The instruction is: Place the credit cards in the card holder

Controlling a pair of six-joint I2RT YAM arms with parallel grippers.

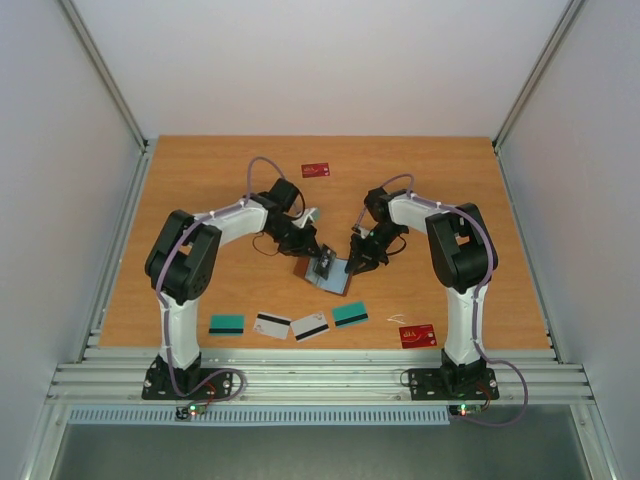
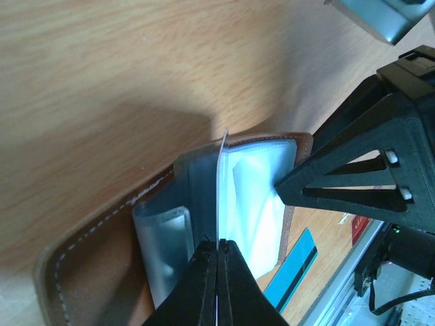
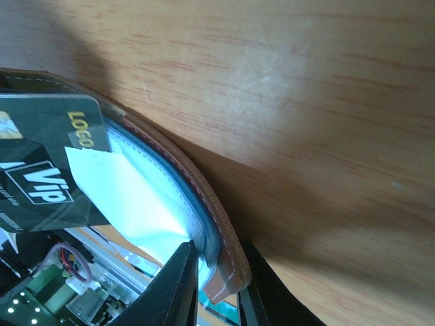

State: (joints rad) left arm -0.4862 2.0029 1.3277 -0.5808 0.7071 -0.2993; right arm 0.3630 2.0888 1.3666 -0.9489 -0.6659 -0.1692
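My right hand [image 3: 216, 282] pinches the leather rim of the card holder [image 3: 204, 204], which lies open on the counter [image 1: 200, 190] between my two arms. My left hand [image 2: 217, 261] is pressed together on a thin piece seen edge-on, standing in the holder's lining; I take it for the black card [image 3: 47, 149], part-way in. Next, I judge, the card must slide squarely down into its pocket while the holder is held steady, with the teal card [image 1: 350, 315] just beside the holder a likely follow-up.
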